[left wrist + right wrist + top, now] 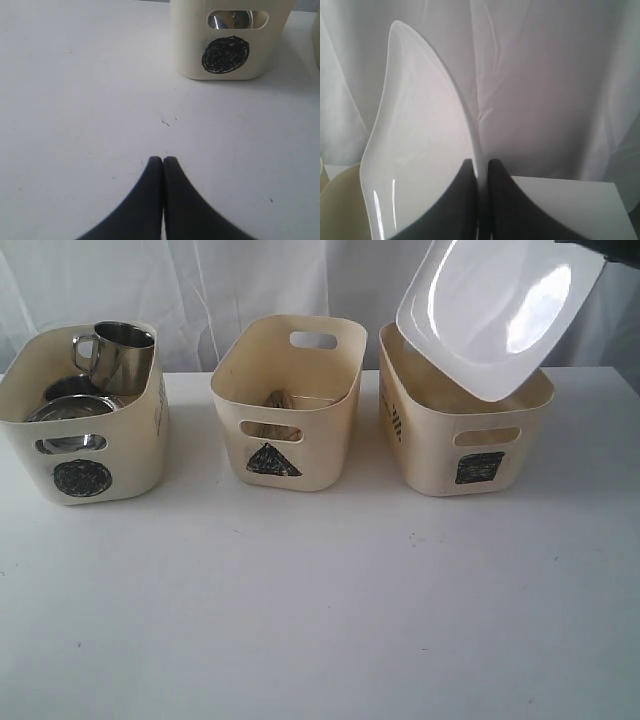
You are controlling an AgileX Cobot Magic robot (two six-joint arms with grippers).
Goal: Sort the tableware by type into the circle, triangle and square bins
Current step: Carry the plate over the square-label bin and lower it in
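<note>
White and glossy, the large plate (490, 310) hangs tilted over the opening of the square bin (430, 445); the right gripper (481, 162) clamps the plate's edge between its black fingers; the left gripper (163, 159) grasps nothing, fingertips pressed together above the table (75, 100), facing the circle bin (190, 50); a steel mug (122, 355) sits in that bin; the triangle bin (320, 445) stands between the others.

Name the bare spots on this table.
Free: broad white tabletop before the cream plastic tubs; gaps between them are narrow. Crowded: circle-marked tub, holding shiny steel dishes; large white plate tilts over square-marked tub.
</note>
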